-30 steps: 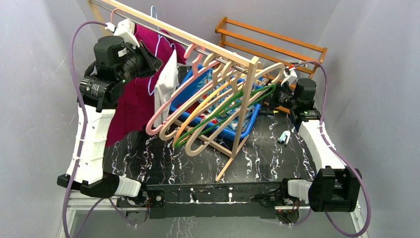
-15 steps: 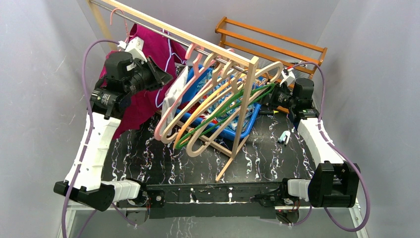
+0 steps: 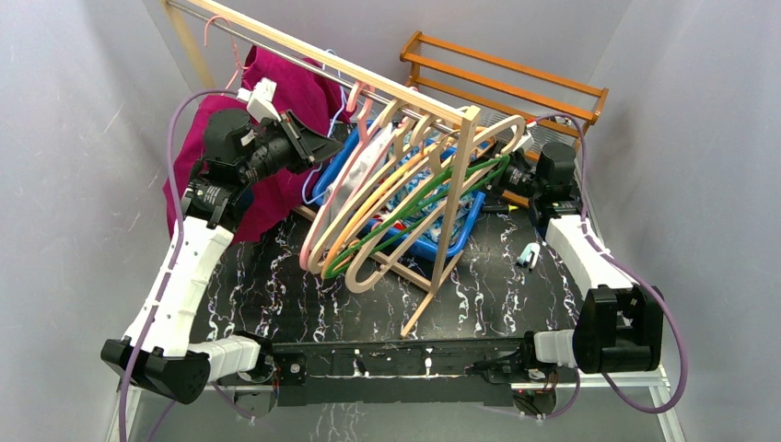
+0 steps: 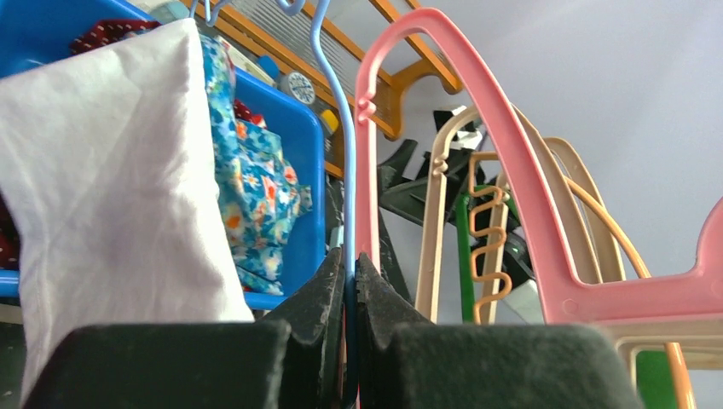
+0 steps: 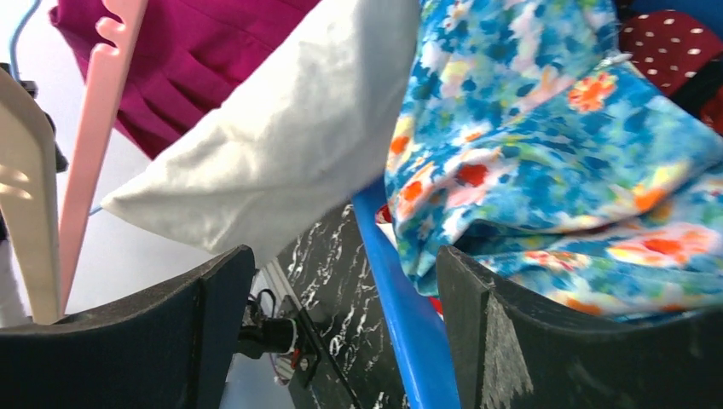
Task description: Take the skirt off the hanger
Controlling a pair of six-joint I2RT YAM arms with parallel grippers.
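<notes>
The white skirt (image 4: 111, 170) hangs on a thin light-blue wire hanger (image 4: 341, 128). My left gripper (image 4: 350, 260) is shut on that hanger's wire partway down one side. From the top view the left gripper (image 3: 320, 147) is up by the rail, and the skirt (image 3: 355, 170) is pressed against the row of other hangers. My right gripper (image 5: 341, 256) is open, its jaws standing wide. The skirt's lower corner (image 5: 281, 145) hangs just above and ahead of it. In the top view the right gripper (image 3: 497, 180) is partly hidden behind the hangers.
Pink (image 3: 318, 230), beige, orange and green (image 3: 405, 216) hangers crowd the wooden rail (image 3: 368, 75). A magenta garment (image 3: 276, 92) hangs behind the left arm. A blue basket (image 5: 401, 307) with floral cloth (image 5: 546, 128) sits under the hangers; its rim lies between the right jaws. A wooden rack (image 3: 516, 78) stands behind.
My left arm has slid right along the rail with the blue hanger and the skirt, up against the pink hanger. The right arm has shifted slightly, and its jaws have narrowed a little.
</notes>
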